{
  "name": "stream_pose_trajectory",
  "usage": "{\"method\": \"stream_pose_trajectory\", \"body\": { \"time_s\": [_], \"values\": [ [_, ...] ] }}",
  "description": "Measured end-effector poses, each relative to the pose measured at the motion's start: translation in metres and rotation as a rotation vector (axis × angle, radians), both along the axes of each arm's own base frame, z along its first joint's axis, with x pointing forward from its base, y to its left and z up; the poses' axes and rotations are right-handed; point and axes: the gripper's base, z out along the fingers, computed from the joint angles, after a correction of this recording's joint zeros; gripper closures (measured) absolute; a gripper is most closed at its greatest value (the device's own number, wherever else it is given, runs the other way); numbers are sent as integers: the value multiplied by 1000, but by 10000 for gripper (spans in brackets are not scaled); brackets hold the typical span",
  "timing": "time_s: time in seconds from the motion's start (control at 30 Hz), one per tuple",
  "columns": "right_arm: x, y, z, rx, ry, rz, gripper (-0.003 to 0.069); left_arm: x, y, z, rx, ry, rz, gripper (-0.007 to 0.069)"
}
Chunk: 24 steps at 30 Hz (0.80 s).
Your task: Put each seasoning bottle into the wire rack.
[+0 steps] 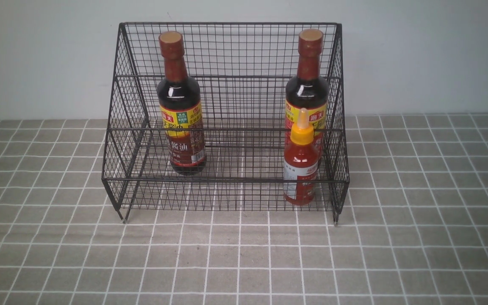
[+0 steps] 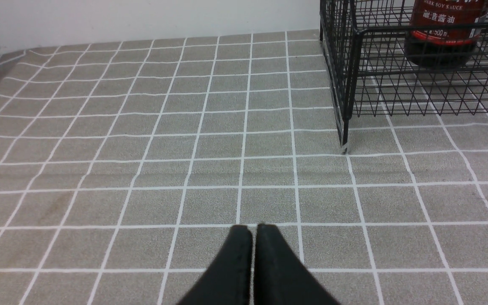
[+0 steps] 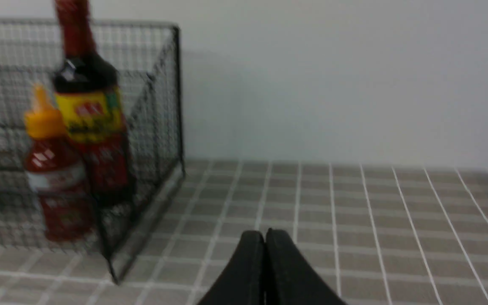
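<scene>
My right wrist view is blurring the wire rack [image 3: 159,127]; my left wrist view is cutting off the left soy-sauce bottle [image 2: 443,38] partway up its label, and my front view is missing both arms.
</scene>
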Motion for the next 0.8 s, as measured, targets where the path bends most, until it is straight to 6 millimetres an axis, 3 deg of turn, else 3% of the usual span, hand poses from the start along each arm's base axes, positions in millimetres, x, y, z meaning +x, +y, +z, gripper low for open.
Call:
{"method": "stream_pose_trajectory", "body": {
  "time_s": [0.17, 0.8],
  "values": [
    [-1, -2, -39, -1, 67, -37, 673, 0, 0, 0, 0, 0, 0, 631],
    [-2, -2, -38, 6, 27, -36, 673, 0, 0, 0, 0, 0, 0, 631]
  ]
}}
